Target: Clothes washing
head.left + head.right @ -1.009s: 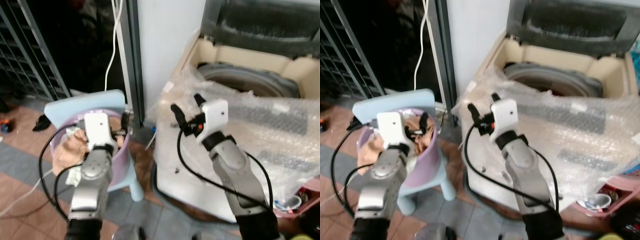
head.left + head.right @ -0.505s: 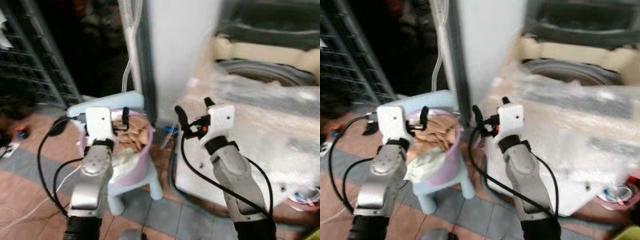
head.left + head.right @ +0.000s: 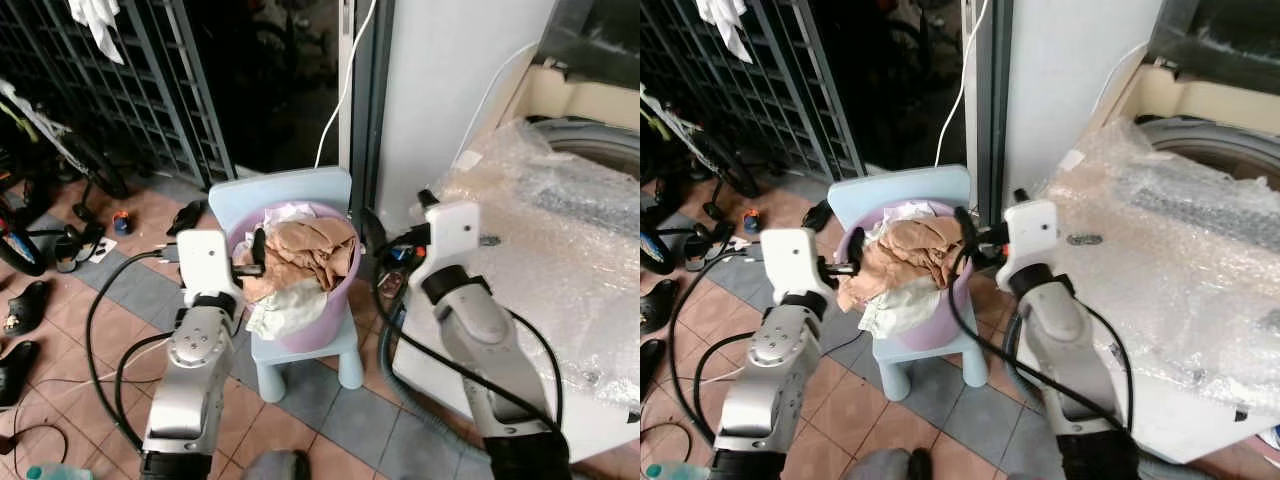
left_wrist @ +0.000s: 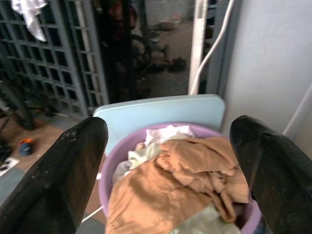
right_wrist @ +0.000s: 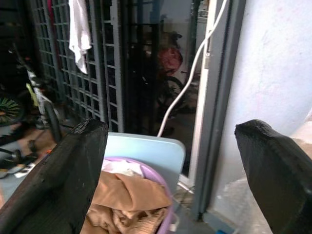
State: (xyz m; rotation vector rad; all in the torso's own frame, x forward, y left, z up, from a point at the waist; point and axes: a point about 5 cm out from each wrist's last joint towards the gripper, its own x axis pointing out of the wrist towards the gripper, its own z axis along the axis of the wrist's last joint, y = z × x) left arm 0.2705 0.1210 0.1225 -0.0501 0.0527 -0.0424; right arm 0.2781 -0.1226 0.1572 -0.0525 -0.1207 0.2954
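A round lilac plastic basin (image 3: pixel 330 320), heaped with a crumpled tan garment (image 3: pixel 305 250) and pale cloths, stands on a small light-blue plastic child's chair (image 3: pixel 300 190) beside the bubble-wrapped white top-loading washing machine (image 3: pixel 560 250). The laundry is judged soft, light and prone to snag or trail, so the tan garment's raised top fold appears the best hold. The left gripper (image 3: pixel 258 262) sits at the basin's left rim and the right gripper (image 3: pixel 962 243) just beside its right rim, both spread wide and empty.

A round purple laundry basket (image 3: pixel 335 320) sits on the seat of a small pale-blue plastic chair (image 3: pixel 300 352) just beside the washing machine (image 3: pixel 560 230) (its front draped in bubble wrap). Tan clothes (image 3: pixel 305 250) heap above the rim, and a pale cloth (image 3: pixel 282 305) spills over the near edge.
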